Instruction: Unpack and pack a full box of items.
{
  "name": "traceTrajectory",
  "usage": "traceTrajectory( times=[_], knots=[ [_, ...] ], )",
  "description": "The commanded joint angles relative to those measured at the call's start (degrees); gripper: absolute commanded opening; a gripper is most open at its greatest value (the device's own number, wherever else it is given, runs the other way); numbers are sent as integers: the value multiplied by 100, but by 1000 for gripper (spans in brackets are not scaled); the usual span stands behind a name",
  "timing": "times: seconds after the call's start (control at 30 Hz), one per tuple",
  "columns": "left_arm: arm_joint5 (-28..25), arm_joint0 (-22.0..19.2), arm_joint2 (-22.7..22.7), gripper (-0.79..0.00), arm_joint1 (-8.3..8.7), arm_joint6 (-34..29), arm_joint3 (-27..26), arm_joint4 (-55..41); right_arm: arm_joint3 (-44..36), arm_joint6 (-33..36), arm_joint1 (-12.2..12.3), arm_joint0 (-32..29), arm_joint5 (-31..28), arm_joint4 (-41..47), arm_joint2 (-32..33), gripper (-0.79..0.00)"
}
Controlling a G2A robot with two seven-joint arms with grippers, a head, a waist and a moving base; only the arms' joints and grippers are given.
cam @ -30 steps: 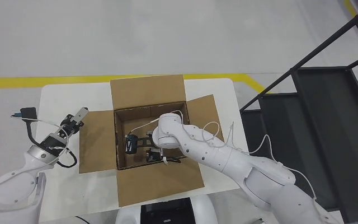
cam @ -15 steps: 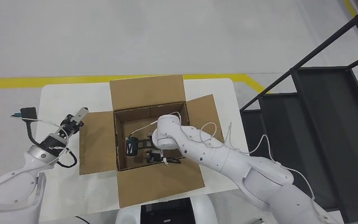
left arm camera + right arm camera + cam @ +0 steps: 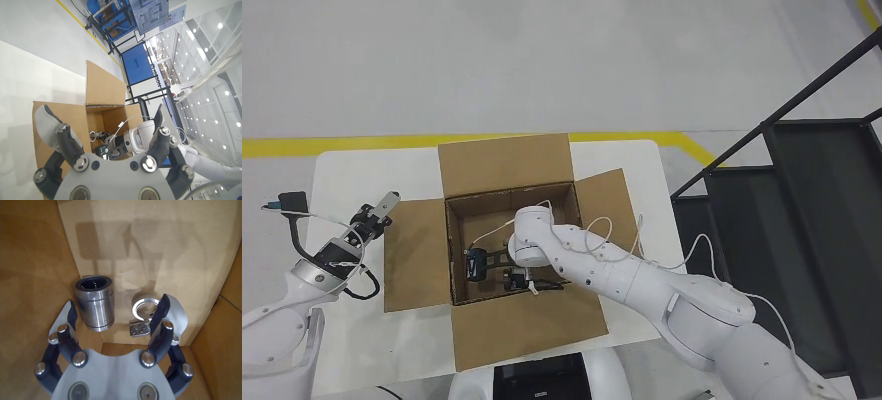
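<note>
Notably, top view: the right arm (image 3: 592,265) is sunk into the open cardboard box (image 3: 507,165) on the counter (image 3: 352,165). The left tool (image 3: 379,207), fingers spread and empty, hangs outside, just beside the box's outer flap.

Left wrist view: ahead of the left tool lies the box's open mouth, with the right arm's wrist inside it.

Right wrist view: the right tool (image 3: 117,311) is spread wide and holds nothing, poised low over the box floor. A steel cylinder (image 3: 95,306) lies on its side just ahead of one finger, inside the gap. A ring bracket (image 3: 135,311) lies flat, partly hidden behind the other pad. The two parts are near but apart.

Judged step: unpacking, most likely the cylinder first. To do it well, shift the tool sideways until the barrel sits midway between the pads and keep the far pad off the bracket. Then close on the mid-barrel and lift straight up, clear of the walls.
</note>
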Motion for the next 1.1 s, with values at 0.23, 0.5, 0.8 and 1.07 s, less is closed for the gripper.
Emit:
traceTrajectory(
  times=[0.23, 0.5, 0.8, 1.07],
  knots=[
    [0, 0, 0, 0, 0, 0, 0, 0, 438, -67, -204, 112, -109, 28, -132, -345],
    [0, 0, 0, 0, 0, 0, 0, 0, 719, -64, -355, 189, -161, 54, -199, -440],
    [0, 0, 0, 0, 0, 0, 0, 0, 870, -122, -471, 270, -173, 39, -198, -686],
    [0, 0, 0, 0, 0, 0, 0, 0, 814, -169, -455, 331, -139, -21, -59, -785]
  ],
)
